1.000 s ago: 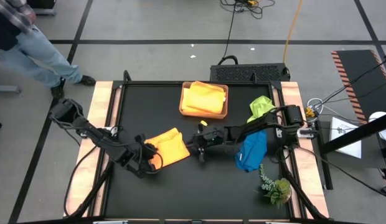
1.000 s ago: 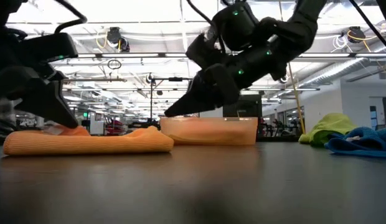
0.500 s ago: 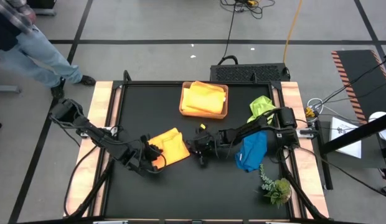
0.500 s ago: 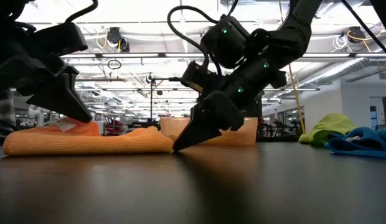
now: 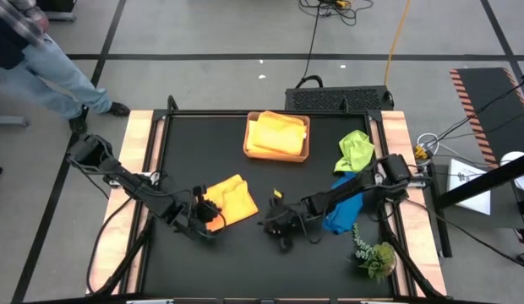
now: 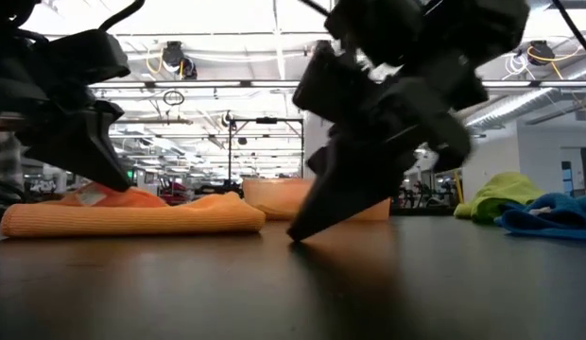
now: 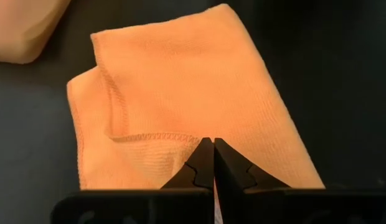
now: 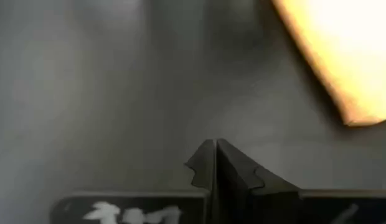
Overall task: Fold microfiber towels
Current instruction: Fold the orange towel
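Left claw [image 5: 213,216] high view: arm runs in low from the far half of the left rail, forearm almost flat, tips at the near-left edge of the folded orange towel [image 5: 229,198]. Right claw [image 5: 270,221]: arm reaches across from the right rail, wrist low, tips on bare tabletop just right of that towel, not touching it. Blue towel [image 5: 342,207] bunched behind the right claw under its forearm, lime green towel [image 5: 355,149] beyond that by the rail. Yellow towel [image 5: 277,133] sits in the tan tray [image 5: 248,150], well ahead of both claws.

Low view: left claw [image 6: 109,179] angled down, tips on top of the orange towel [image 6: 132,214] near its middle. Right claw [image 6: 298,231] pitched steeply, tips on the tabletop [image 6: 293,283] just right of the towel's folded end, small gap between. Tray [image 6: 265,196] behind it; green [image 6: 506,194] and blue [image 6: 553,212] towels far right.

Left wrist view: claw [image 7: 213,149] fingers together, tips pressing on the orange towel [image 7: 199,81] at a stitched hem; can't tell if any cloth is pinched.

Right wrist view: claw [image 8: 216,149] fingers together, holding nothing, bare tabletop ahead; orange towel corner [image 8: 348,56] off to one side, apart.
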You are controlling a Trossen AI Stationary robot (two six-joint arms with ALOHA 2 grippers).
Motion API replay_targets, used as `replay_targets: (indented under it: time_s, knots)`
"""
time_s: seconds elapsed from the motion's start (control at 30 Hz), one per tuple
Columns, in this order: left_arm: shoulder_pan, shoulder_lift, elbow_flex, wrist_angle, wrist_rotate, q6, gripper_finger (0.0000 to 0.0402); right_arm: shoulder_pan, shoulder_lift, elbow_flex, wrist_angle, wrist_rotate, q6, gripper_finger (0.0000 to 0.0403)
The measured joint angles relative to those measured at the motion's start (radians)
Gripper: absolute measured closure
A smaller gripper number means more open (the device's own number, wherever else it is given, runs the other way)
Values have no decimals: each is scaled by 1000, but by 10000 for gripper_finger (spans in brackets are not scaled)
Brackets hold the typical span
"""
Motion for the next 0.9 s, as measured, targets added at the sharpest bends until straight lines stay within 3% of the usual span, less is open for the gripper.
replay_targets:
  time_s: [0.2,0.33,0.67,0.9]
  knots:
    - [0,0,0,-1,9,13,401,-4,-109,-4,-49,121,-72,382]
    - [0,0,0,2,9,36,401,-68,-130,-2,9,195,-112,369]
    - [0,0,0,7,8,42,401,-372,-26,14,259,-73,-8,274]
    - [0,0,0,7,8,37,400,-433,128,124,254,-239,97,216]
